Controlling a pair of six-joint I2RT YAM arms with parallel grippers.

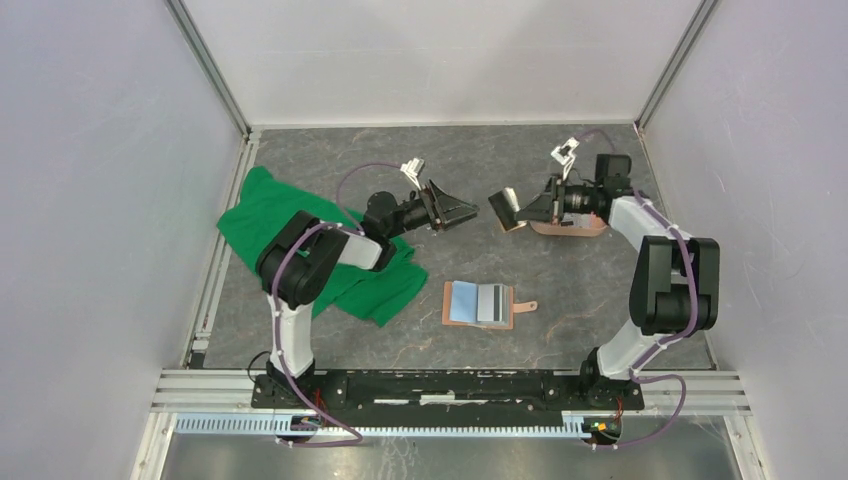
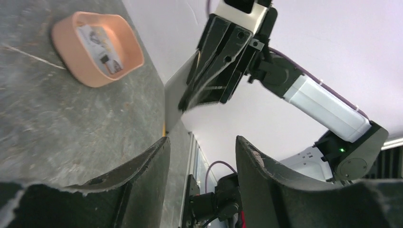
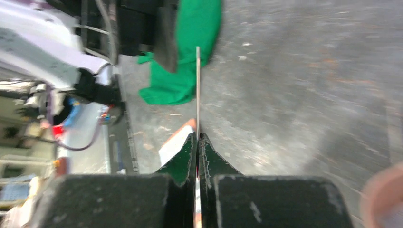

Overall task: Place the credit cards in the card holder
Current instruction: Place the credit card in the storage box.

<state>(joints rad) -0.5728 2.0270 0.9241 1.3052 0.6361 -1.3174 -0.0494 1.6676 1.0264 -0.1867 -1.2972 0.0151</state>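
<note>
The grey marbled counter [image 1: 600, 290] fills the middle of the overhead view. A crumpled green cloth [image 1: 262, 225] is spread on its left side, partly beneath the left arm [image 1: 300, 265]. The right arm [image 1: 672, 285] is bent over the right side.

Near the front middle, the card holder [image 1: 464, 302] is laid open and flat, blue-grey pockets up and strap tab to the right. A grey card [image 1: 491, 301] is seen on its right half. Only the overhead view shows the holder whole. In the right wrist view, just an orange-and-white corner [image 3: 178, 142] is glimpsed low beside the jaws.

The salmon-pink tray [image 1: 578, 229] is largely hidden under the right wrist from above. The left wrist view shows it as an open oval [image 2: 71, 52] with printed cards [image 2: 102, 47] lying inside.

The left end effector [image 1: 466, 212] is held above the counter, its fingers spread with nothing between them [image 2: 202, 142]. Facing it, the right end effector [image 1: 524, 212] is pressed together on a held card [image 1: 503, 208]. That card is seen edge-on as a thin vertical line in the right wrist view [image 3: 197, 85]. Its broad grey face is given by the left wrist view [image 2: 175, 92].
</note>
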